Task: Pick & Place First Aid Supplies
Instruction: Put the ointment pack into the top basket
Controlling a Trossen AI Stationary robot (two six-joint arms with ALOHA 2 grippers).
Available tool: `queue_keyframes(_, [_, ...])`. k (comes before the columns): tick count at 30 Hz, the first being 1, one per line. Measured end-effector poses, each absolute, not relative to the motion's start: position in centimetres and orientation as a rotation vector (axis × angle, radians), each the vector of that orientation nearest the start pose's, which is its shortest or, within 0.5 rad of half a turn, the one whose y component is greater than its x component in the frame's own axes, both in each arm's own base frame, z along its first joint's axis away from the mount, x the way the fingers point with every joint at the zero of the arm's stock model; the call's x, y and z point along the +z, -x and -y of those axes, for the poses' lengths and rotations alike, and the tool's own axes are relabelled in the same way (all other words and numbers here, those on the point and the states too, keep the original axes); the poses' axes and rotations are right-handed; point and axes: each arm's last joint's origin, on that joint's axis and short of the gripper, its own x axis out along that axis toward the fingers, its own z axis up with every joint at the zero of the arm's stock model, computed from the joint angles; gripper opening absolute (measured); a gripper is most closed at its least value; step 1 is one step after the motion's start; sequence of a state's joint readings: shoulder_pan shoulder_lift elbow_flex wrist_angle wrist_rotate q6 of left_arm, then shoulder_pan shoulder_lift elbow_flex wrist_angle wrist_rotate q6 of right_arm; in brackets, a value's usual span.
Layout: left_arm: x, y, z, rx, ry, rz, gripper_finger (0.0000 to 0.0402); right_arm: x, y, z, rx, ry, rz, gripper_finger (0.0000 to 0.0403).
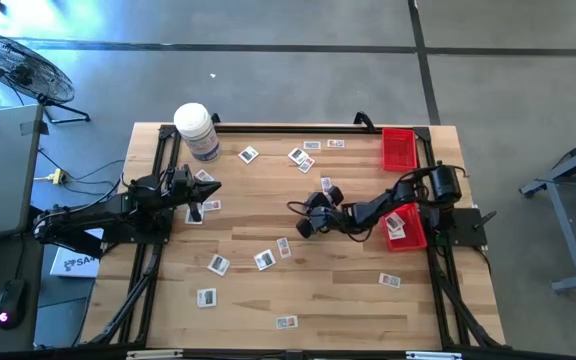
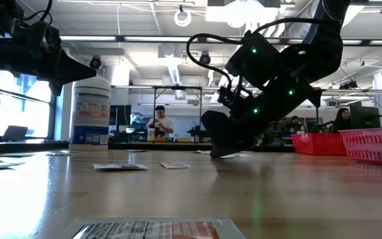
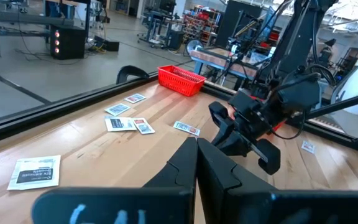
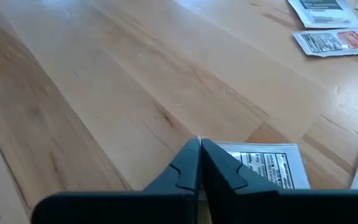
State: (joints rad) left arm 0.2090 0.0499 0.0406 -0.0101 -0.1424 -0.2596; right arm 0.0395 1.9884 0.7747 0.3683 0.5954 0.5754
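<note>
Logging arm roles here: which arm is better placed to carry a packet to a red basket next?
The right. Its pincer is shut on a packet at mid-table, with the nearest red basket just beside it. The left pincer hangs shut and empty, near the far left.

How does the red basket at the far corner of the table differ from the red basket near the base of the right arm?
In the high view, the red mesh basket at the far right corner looks empty, while the red mesh basket beside the right arm's base holds small white square packets. The far basket is in full view; the near one is partly covered by the dark right arm. Both are red, rectangular, and on the wooden table's right side.
</note>
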Motion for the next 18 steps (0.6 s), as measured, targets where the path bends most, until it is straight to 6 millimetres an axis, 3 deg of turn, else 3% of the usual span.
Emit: queue_keyframes(18, [17.2, -9.5, -2.4, 0.352, 0.258, 0.026, 0.0001, 10.3, -33.0, 0.2, -0.661, -0.317, -0.565, 0.0002])
